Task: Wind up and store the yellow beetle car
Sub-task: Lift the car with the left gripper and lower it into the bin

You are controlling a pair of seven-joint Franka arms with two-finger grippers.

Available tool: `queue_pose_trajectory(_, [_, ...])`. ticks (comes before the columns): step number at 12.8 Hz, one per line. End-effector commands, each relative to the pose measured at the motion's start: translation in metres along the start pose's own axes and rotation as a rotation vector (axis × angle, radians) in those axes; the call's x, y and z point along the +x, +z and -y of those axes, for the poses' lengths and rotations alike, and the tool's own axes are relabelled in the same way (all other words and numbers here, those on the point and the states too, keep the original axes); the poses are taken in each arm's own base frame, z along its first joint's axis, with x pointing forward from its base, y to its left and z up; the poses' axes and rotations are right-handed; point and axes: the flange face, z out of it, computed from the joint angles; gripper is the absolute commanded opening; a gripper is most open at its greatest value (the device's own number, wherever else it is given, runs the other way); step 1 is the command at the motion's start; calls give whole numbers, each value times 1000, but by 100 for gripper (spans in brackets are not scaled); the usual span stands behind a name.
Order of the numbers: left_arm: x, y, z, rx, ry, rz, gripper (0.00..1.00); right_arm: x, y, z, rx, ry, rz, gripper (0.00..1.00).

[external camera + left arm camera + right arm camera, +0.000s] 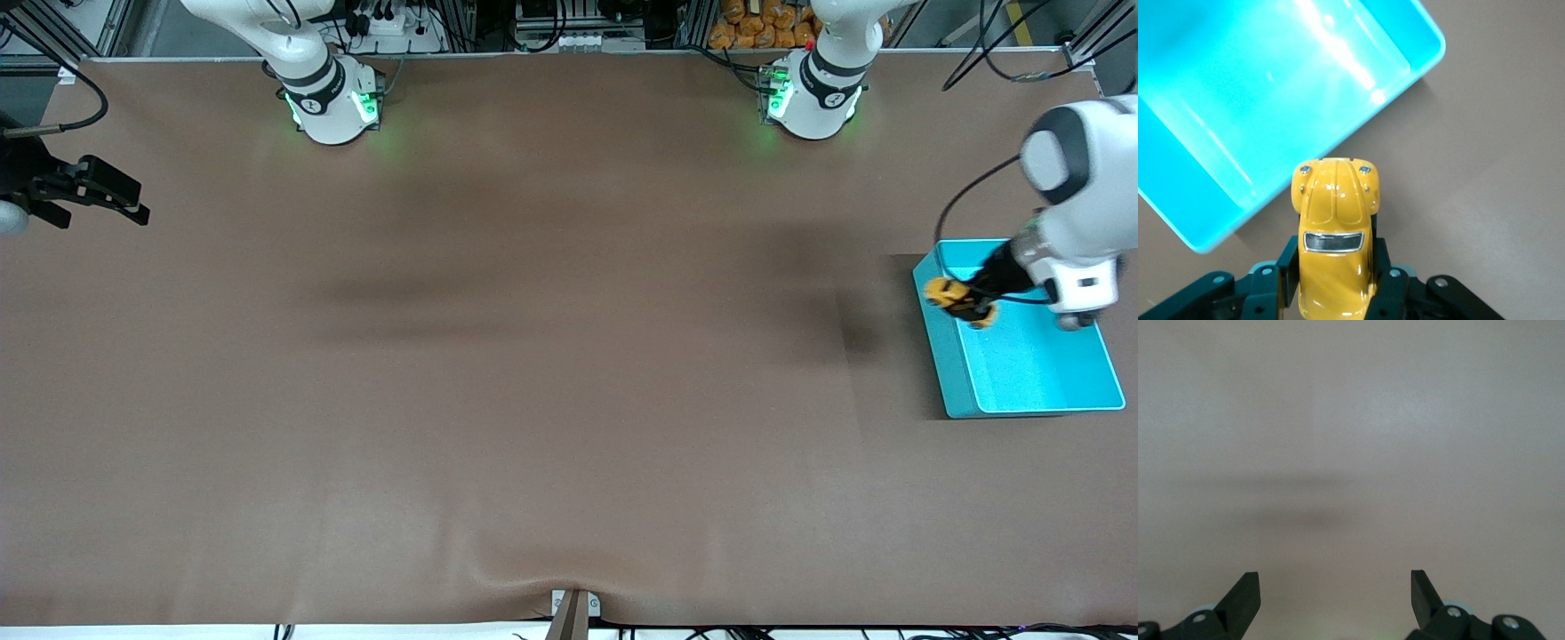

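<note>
- The left claw (965, 302) is clenched on the yellow beetle car (948, 295), held in the air over the rim of the turquoise bin (1031, 391) at the right edge of the front view.
- In the left wrist view the car (1335, 233) sits between the fingers (1286, 270), nose over the bin wall (1218, 237).
- The bin rests on the brown bench (533, 400).
- The right claw (93, 191) waits at the upper left of the front view, spread wide over bare bench (1351, 453).

No readable text.
No words, labels, brands, numbers or signs can be made out on anything in these views.
</note>
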Motion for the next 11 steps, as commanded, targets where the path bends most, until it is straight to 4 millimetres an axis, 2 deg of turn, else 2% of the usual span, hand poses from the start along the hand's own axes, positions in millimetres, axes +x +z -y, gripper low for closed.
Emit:
queue_pose_trajectory(1, [22,-7,20,1,122,13,0,0,6,1,-20,7,9,100])
queue_pose_trajectory(3, [41,3,36,-1,195,30,0,2,7,2,-21,6,6,100])
queue_pose_trajectory(7, [69,28,42,26,361,48,0,4,4,-4,-21,19,-3,100])
queue_pose_trajectory(9, [92,50,59,44,446,51,0,7,7,-5,-21,22,4,100])
queue_pose_trajectory(11, [113,72,87,25,537,33,0,9,11,-8,-21,26,10,100])
